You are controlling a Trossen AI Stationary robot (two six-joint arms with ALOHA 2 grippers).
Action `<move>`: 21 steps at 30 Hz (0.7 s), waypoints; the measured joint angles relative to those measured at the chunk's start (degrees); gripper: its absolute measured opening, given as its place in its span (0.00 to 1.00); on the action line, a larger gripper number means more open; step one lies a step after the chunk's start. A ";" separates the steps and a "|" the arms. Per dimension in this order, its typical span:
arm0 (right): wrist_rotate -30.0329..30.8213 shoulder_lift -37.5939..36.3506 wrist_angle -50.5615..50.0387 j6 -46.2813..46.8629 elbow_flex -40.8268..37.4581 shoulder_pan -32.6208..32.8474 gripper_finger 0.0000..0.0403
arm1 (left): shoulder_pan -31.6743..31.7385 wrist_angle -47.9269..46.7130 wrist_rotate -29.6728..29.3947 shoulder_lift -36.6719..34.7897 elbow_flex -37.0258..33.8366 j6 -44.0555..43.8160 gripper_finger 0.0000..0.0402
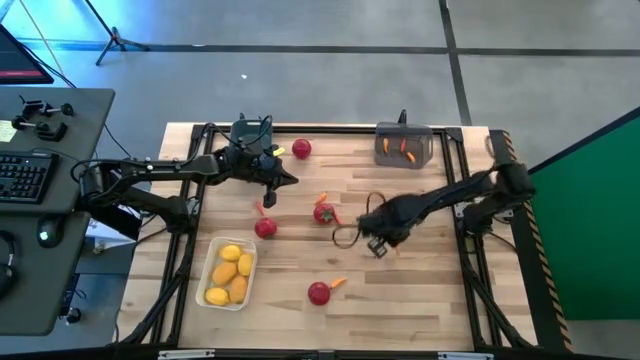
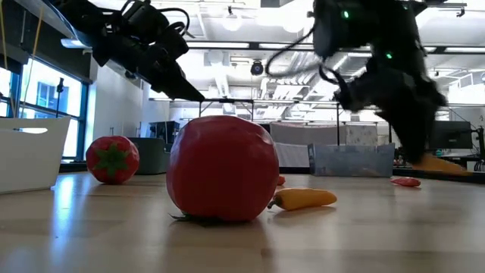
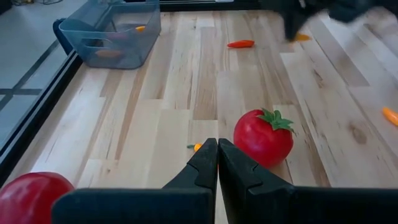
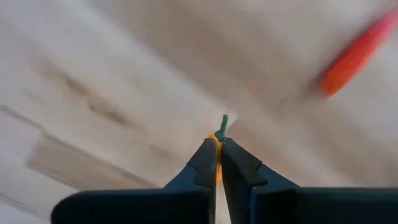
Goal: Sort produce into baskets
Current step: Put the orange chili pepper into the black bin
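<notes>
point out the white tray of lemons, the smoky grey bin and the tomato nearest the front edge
white tray (image 1: 213, 262), high view, on its left rim
smoky grey bin (image 1: 425, 137), high view, on its right wall
front tomato (image 1: 318, 293), high view, on the middle of its red body

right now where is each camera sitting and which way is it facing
High view: overhead, straight down on the table; both arms show.
Low view: table-top height, level across; a tomato fills the front, arms hang above.
Left wrist view: behind the shut left end effector, facing a tomato and the grey bin.
Right wrist view: behind the right end effector, shut on a small pepper.
Shared: the grey bin shows in the high and left wrist views.
</notes>
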 joint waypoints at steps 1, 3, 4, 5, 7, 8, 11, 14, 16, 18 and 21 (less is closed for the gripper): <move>2.20 -1.88 -0.15 -1.29 0.00 -1.56 0.01 | 0.00 0.01 0.01 0.00 0.00 0.33 0.00; 7.04 -5.53 -0.40 -4.56 0.00 -5.52 0.01 | 0.00 0.04 0.02 0.00 0.00 0.94 0.00; 9.60 -7.26 -0.45 -6.53 0.00 -7.83 0.01 | 0.00 0.04 0.01 0.00 0.00 0.99 0.00; 12.04 -8.89 -0.33 -8.70 0.00 -10.23 0.01 | 0.00 0.06 0.01 0.00 0.00 0.99 0.00; 18.04 -12.01 -0.17 -13.56 0.00 -16.10 0.01 | 0.00 0.04 0.00 0.00 0.02 0.99 0.00; 21.24 -13.26 0.26 -16.13 0.00 -19.13 0.01 | 0.00 0.06 0.02 0.00 0.02 0.97 0.00; 28.84 -15.43 4.53 -24.86 0.00 -28.57 0.00 | 0.00 0.06 0.00 0.00 0.02 0.98 0.00; 29.49 -15.39 13.02 -34.97 0.00 -38.07 0.00 | 0.00 0.07 0.02 0.00 0.02 1.00 0.00; 27.10 -13.99 19.01 -40.64 0.00 -43.60 0.00 | 0.00 0.00 0.02 0.00 0.02 1.29 0.00; 23.48 -11.82 23.23 -44.60 0.00 -48.30 0.00 | 0.00 -0.21 0.02 0.00 0.02 2.44 0.00; 18.52 -7.54 26.63 -48.25 0.02 -53.33 0.00 | 0.01 -0.79 0.18 0.00 0.04 2.97 0.00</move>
